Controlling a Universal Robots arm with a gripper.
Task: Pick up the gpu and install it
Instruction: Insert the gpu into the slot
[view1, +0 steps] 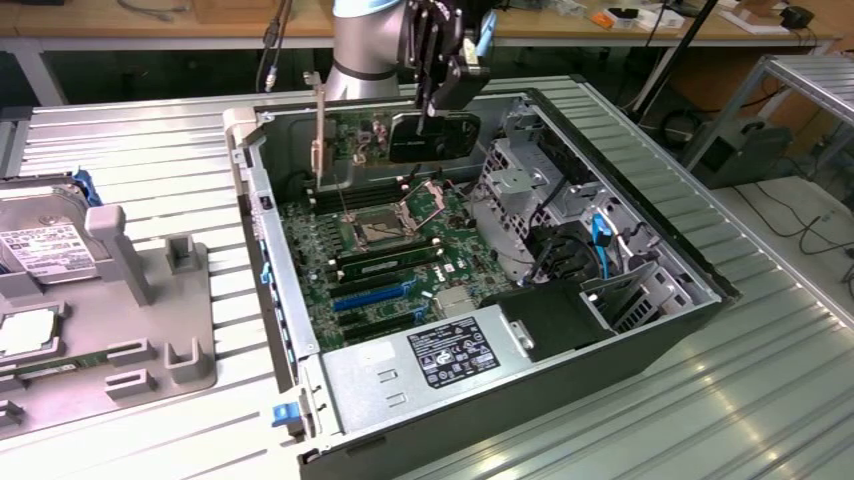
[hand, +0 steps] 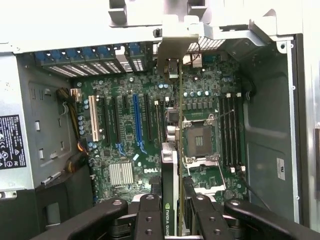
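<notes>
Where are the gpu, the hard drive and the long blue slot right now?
gpu (view1: 434, 140), exterior view, its black face.
hard drive (view1: 47, 250), exterior view, its white label.
long blue slot (hand: 136, 117), wrist view, middle of its length.

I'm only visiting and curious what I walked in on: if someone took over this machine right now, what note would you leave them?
The gripper: jaws shut on the gpu.
The gpu: held on edge over the motherboard, inside the open computer case.
Done: the gpu is picked up and brought over the case.
Left: it sits in no slot yet; the expansion slots beside it look empty.
</notes>
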